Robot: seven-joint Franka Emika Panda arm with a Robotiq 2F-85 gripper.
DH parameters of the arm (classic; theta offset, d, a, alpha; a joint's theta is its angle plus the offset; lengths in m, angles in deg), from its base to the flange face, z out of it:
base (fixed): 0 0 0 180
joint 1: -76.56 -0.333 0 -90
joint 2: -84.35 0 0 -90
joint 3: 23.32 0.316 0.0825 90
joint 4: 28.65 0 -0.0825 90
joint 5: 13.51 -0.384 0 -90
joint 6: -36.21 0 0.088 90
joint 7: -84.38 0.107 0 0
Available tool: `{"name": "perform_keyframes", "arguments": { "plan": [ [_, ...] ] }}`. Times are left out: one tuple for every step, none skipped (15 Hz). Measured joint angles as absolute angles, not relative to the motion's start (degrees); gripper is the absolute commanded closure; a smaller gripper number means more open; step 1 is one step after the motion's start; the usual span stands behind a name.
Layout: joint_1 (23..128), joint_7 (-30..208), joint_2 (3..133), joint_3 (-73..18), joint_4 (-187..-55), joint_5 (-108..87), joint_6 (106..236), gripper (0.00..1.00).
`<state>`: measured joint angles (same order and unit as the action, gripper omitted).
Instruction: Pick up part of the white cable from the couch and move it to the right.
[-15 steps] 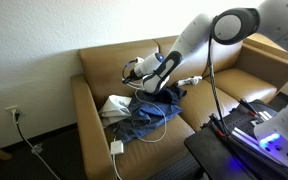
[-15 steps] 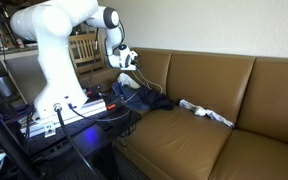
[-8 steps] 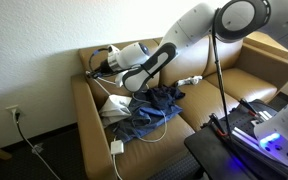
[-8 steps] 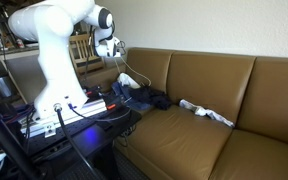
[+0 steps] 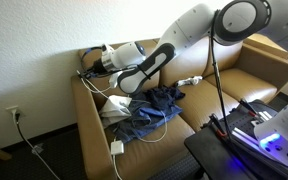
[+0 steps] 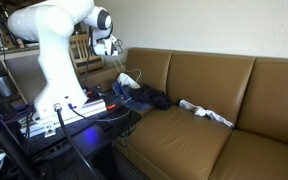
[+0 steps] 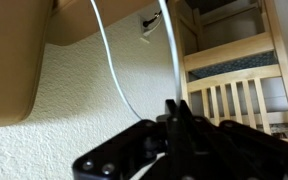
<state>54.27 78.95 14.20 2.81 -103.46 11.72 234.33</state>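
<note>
Your hand (image 5: 91, 62) is clamped tight on the cable (image 7: 171, 50), holding a loop high over the couch (image 5: 154, 150) end so the slack hangs clear; the rest lies on the seat

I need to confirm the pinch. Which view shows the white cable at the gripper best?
The wrist view: the white cable runs as two clear strands into the shut gripper. In both exterior views the cable is only a thin line hanging toward the couch; the pinch is too small to judge.
</note>
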Motion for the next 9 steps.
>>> {"name": "perform_keyframes", "arguments": {
  "plan": [
    [54.38,79.03,14.09,3.20,-103.46,12.09,234.33,0.99],
    [54.50,79.13,13.55,4.64,-103.00,13.23,234.33,0.99],
    [54.64,79.13,12.36,7.27,-101.88,15.25,234.33,0.99],
    [54.62,79.13,10.83,10.69,-100.31,17.77,234.32,0.99],
    [54.25,79.08,9.12,14.28,-98.55,20.33,234.29,0.99],
    [53.75,78.98,7.20,18.10,-96.92,23.43,233.94,0.99],
    [53.16,78.81,5.17,21.83,-95.62,26.52,233.51,0.99],
    [52.40,78.64,3.18,24.95,-94.52,28.80,232.62,0.99],
    [51.69,78.59,1.16,27.49,-93.70,30.28,231.42,0.99]
  ]
}}
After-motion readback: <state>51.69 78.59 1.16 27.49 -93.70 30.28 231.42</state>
